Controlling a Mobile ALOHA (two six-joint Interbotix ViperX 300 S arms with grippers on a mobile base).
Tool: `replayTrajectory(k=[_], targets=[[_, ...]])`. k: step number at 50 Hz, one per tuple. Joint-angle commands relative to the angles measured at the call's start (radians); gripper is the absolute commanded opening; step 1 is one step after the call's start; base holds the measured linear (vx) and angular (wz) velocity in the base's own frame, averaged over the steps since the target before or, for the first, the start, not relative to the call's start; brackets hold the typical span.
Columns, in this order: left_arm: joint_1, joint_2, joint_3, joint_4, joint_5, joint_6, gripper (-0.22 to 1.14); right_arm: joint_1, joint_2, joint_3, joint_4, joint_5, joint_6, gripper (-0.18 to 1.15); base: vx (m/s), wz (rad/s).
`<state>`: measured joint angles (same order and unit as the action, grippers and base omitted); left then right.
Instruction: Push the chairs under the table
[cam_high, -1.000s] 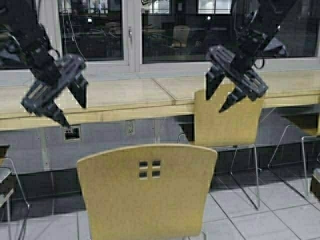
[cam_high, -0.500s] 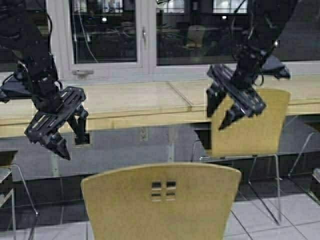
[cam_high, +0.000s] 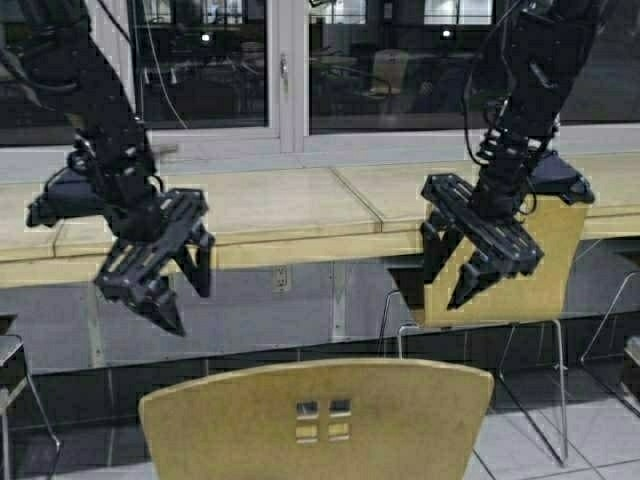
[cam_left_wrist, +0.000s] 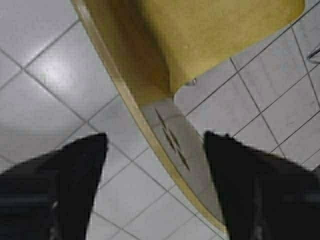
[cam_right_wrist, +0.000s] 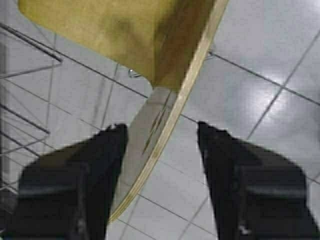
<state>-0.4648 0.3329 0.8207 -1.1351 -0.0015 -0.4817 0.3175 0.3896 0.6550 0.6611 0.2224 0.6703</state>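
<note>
The near chair (cam_high: 318, 420) is seen closest to the robot, pulled out from the bench (cam_high: 280, 205) with its backrest facing the arms. Both hands are held wide above the backrest, the left hand (cam_high: 170, 270) and the right hand (cam_high: 462, 262), probably so that its top edge can be straddled and pushed. Farther off, a second chair (cam_high: 520, 270) is already tucked against the bench edge.
</note>
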Motion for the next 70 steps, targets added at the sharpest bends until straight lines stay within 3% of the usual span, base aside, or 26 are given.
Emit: replayTrajectory(k=[1, 25, 70], targets=[[-0.046, -0.014, 0.054, -0.055, -0.015, -0.021, 0.93, 0.021, -0.025, 0.025, 0.002, 0.006, 0.002, 0.83, 0.14, -0.01], [-0.164, 0.038, 0.089, -0.1, -0.052, -0.035, 0.93, 0.037, -0.018, 0.127, 0.002, -0.031, 0.002, 0.83, 0.11, 0.01], [-0.163, 0.238, -0.069, -0.103, -0.066, -0.035, 0.93, 0.037, 0.198, -0.02, 0.021, -0.034, 0.003, 0.83, 0.01, 0.0]])
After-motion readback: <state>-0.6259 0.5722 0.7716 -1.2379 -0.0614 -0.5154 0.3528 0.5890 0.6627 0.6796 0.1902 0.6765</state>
